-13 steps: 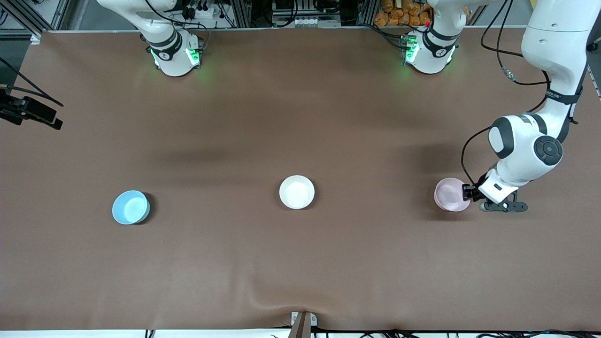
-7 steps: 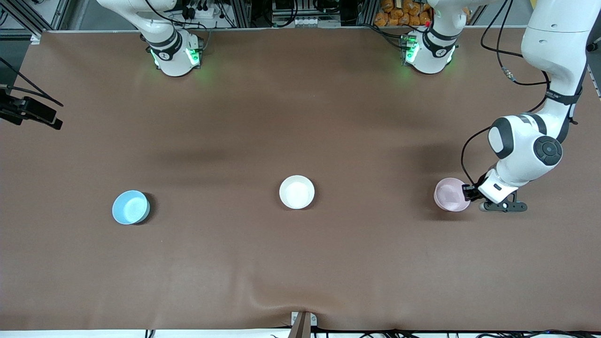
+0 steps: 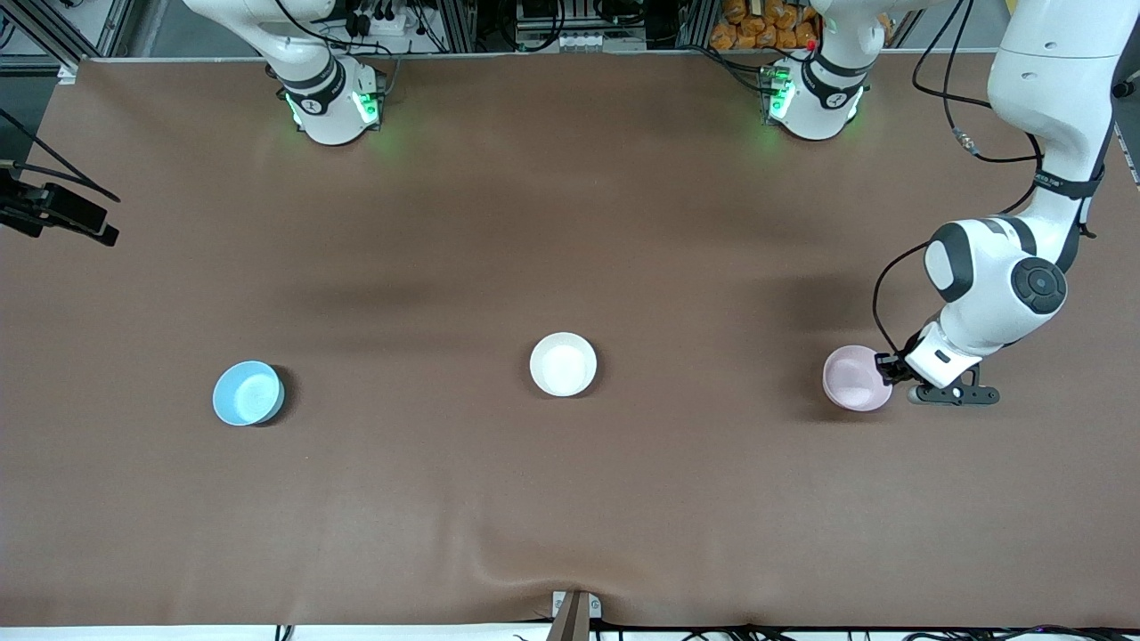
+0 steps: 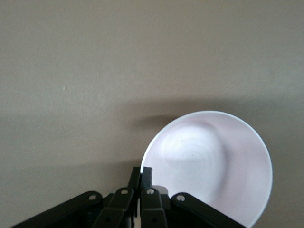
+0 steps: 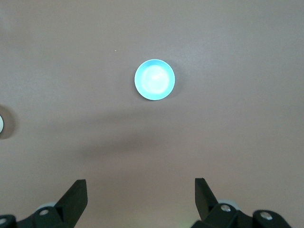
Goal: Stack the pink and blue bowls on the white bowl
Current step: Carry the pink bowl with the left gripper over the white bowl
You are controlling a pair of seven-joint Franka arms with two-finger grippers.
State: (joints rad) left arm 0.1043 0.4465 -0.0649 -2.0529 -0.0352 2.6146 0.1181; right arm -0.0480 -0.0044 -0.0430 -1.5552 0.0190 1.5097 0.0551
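The pale pink bowl (image 3: 857,377) is at the left arm's end of the table. My left gripper (image 3: 886,367) is shut on its rim, on the side away from the white bowl. In the left wrist view my gripper (image 4: 141,178) pinches the rim of the pink bowl (image 4: 209,166). The white bowl (image 3: 563,364) sits upright mid-table. The sky-blue bowl (image 3: 248,393) sits toward the right arm's end. My right gripper (image 5: 141,199) is open and empty, high over the table, with the blue bowl (image 5: 154,79) far below it. It shows at the left edge of the front view.
My right gripper juts in at the table edge on the right arm's end. The brown cloth has a wrinkle (image 3: 534,570) near the front edge, by a small bracket (image 3: 574,610). Both arm bases (image 3: 329,107) stand along the farthest edge.
The pink bowl has shifted slightly in the left gripper's hold, which has just shut on its rim. The other bowls have not moved.
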